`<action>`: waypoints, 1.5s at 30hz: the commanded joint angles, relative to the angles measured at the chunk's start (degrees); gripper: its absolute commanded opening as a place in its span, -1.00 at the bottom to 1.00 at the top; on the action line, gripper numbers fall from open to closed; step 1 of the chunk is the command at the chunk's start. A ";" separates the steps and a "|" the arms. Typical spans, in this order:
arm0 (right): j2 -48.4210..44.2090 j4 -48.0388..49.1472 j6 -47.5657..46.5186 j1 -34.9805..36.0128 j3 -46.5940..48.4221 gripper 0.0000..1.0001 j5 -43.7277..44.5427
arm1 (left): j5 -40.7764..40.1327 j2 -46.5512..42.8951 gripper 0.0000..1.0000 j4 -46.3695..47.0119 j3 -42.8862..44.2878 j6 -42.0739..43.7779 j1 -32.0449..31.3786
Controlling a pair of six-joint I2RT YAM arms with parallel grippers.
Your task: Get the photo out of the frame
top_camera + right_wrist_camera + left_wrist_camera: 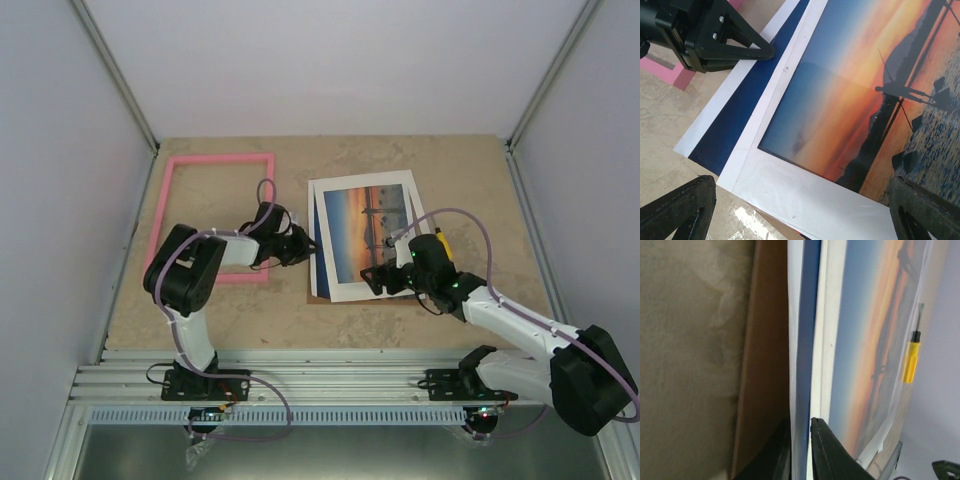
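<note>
Pink frame (166,215) lies aside, left tool (801,424) pinching sheet (803,340).

Top camera faces down on the photo (365,228) from afar; wrist cameras sit close at its left and near edges, sharing it

Two arms stand at the bench (450,160), the left arm (185,270) and the right arm (520,330). Each ends in one pair of fingers, making four in all: the left fingers (827,455) and the right fingers (677,212). One pink frame (215,158) lies left of the left fingers. One photo (850,100) sits between the two pairs, inside one white mat (790,185). One blue sheet (730,125) with a white edge is between the left fingers. One brown board (765,365) lies beneath it. One yellow screwdriver (911,360) is near the right fingers.
</note>
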 commanded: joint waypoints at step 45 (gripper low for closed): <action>2.40 5.37 -2.93 0.26 3.07 0.87 -0.99 | -41.09 -34.18 -1.00 -59.95 15.88 16.92 0.22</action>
